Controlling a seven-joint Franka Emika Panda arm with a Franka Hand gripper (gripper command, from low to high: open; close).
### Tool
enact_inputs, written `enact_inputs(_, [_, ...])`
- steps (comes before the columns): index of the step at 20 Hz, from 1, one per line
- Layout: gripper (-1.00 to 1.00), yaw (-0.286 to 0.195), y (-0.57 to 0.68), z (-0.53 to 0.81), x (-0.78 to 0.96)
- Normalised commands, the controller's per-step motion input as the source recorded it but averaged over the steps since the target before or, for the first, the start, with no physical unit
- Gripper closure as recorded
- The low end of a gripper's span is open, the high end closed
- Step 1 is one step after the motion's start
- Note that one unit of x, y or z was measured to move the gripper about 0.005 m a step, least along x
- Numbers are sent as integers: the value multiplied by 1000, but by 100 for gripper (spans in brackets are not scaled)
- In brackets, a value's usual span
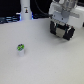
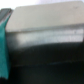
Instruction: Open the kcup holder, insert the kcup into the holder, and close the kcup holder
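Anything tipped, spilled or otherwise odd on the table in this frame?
Nothing stands out. The kcup stands upright on the white table, apart from the tool and the kcup holder. No spill shows. The wrist view is too blurred to judge.

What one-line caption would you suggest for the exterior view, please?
Panda gripper hovering over the white table, with the green-topped kcup standing apart toward the exterior view's left.
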Motion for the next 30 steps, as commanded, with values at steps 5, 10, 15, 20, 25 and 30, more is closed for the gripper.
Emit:
enact_inputs(5, [100, -86, -279, 123, 937])
enact_inputs(10, [100, -86, -314, 99, 907])
enact_inputs(15, [100, -79, -342, 123, 894])
enact_inputs(20, [100, -81, -367, 157, 852])
enact_inputs(25, [-100, -63, -230, 124, 574])
enact_inputs(30, [-100, -62, -83, 141, 216])
